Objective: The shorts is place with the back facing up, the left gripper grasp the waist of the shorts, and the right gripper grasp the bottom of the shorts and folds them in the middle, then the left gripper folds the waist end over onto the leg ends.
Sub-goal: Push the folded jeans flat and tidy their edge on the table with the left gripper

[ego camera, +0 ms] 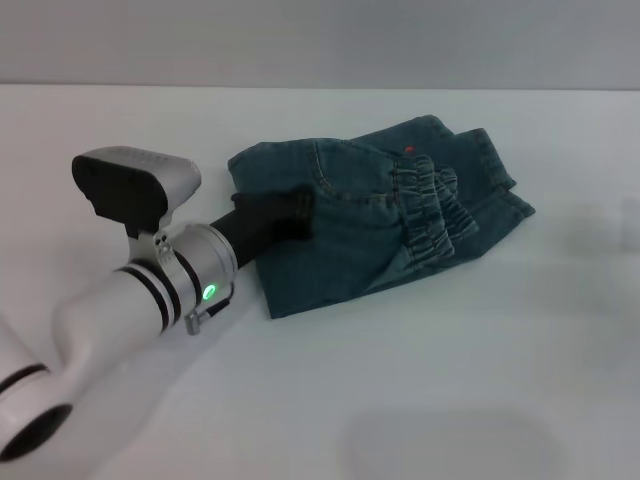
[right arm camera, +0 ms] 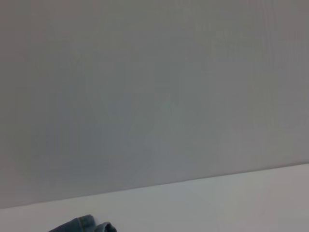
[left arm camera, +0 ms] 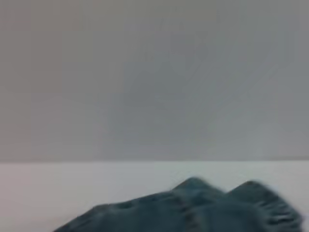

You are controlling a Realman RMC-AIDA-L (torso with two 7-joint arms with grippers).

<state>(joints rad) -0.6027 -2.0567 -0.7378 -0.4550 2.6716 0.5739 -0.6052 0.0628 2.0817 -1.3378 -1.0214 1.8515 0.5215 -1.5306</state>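
Here, in the head view, you see the shorts (ego camera: 380,215) lying on the white table (ego camera: 420,390), already doubled, with the elastic waist (ego camera: 432,205) turned over and resting toward the leg ends (ego camera: 490,180) on the robot's right side. The long axis of the bundle runs from the fold edge on the left side, rising slightly toward the far right. The left gripper (ego camera: 300,208) sits on the denim at that left part, its dark fingers pointing along this axis toward the waist, so the cloth lies directly under and ahead of it; you cannot tell from here if its jaws are spread or pressed together. The left arm is clearly the nearer one, since the right gripper does not appear in this view at all. In the left wrist view, you see only the rumpled top of the shorts (left arm camera: 193,208) low and close before the camera, with the table beyond it, and no fingers. In the right wrist view, only a small edge of the shorts (right arm camera: 84,224) shows in a corner, far off, so I judge the right arm is parked well apart from the garment.
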